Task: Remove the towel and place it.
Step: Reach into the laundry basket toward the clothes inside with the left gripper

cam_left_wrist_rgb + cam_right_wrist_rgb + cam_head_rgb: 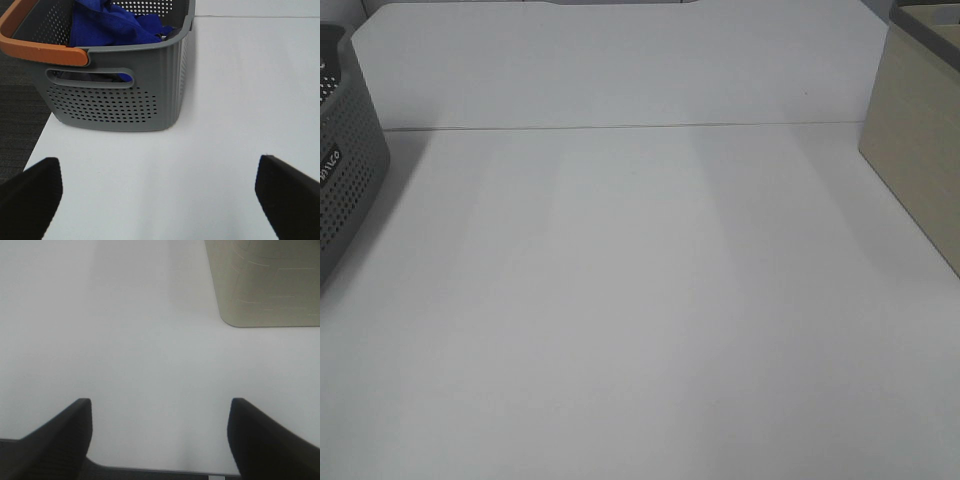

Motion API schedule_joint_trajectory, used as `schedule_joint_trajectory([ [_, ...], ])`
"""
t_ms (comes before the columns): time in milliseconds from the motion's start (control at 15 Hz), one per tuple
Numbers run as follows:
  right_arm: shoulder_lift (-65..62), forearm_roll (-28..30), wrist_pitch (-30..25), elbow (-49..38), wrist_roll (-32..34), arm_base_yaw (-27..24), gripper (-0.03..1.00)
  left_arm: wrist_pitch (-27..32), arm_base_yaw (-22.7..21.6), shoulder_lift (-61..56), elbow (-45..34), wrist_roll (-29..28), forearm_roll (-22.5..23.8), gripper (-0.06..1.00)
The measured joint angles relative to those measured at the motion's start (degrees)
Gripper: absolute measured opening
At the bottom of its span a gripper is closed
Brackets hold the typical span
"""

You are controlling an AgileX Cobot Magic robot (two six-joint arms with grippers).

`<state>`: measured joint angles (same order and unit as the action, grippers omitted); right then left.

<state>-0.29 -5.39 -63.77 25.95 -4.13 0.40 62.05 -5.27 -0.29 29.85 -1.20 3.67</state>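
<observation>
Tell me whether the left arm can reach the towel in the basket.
Probably yes: the left end effector is open, bare table lies between, and the towel sits in the open-topped basket, with the orange handle at one side.

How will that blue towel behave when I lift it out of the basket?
Probably floppy: the towel lies bunched in folds, so it should drape and trail. Piled close to the basket rim, it may snag there.

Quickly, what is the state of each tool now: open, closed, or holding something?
The left tool: open, holding nothing.
The right tool: open, holding nothing.
</observation>
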Motion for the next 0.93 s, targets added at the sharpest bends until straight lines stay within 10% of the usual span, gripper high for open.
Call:
schedule_joint_trajectory([
  [933,0.0,0.0,0.0,0.0,0.0,0.0,0.71,0.0,0.0,0.0,0.0,0.0,0.0,0.99],
])
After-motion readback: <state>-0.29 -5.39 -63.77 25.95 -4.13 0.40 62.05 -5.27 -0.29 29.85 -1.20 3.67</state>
